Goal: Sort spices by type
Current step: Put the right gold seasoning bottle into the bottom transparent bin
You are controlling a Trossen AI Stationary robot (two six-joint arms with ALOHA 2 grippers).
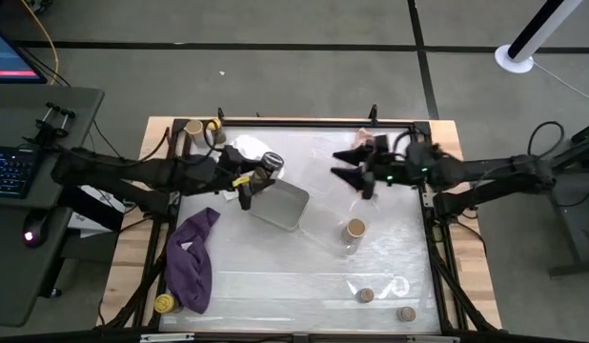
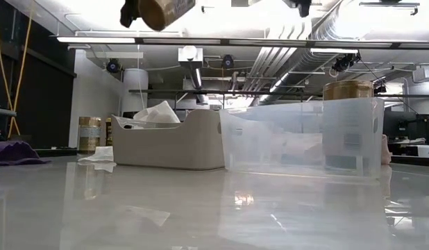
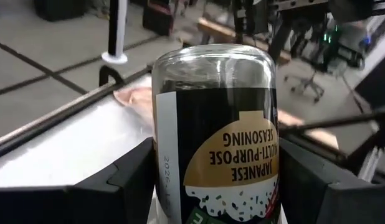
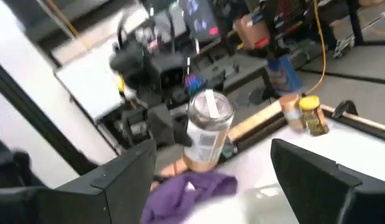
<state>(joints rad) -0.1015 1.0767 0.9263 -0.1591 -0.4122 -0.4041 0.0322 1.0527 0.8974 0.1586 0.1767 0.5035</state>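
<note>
My left gripper (image 1: 258, 176) is shut on a dark spice jar (image 3: 214, 124) with a gold "Japanese multi-purpose seasoning" label, held in the air over the grey tray (image 1: 280, 205). In the low view the jar (image 2: 162, 10) shows at the top edge. My right gripper (image 1: 344, 164) stands open in the air at the far right, facing the jar, with nothing between its fingers (image 4: 130, 180). A tan-topped jar (image 1: 355, 229) stands in a clear container (image 2: 305, 142). Two tiny jars (image 1: 365, 295) (image 1: 406, 312) stand near the front edge. A yellow-lidded jar (image 1: 164, 303) stands beside the purple cloth (image 1: 192, 259). My left gripper pinches the jar's labelled sides (image 3: 164, 180) between its two fingers (image 3: 127, 183), one on each side. The fingers come nearly level from the table's left. The jar's rounded glass bottom (image 3: 211, 59) points up; its lid end is down. The jar is lifted clear.
Two more jars (image 1: 192, 129) (image 1: 215, 124) stand at the far left corner. A white cloth (image 1: 247, 148) lies by the tray's far end and a pink cloth (image 1: 366, 138) behind my right gripper. Bare table shows at the middle front (image 1: 275, 286).
</note>
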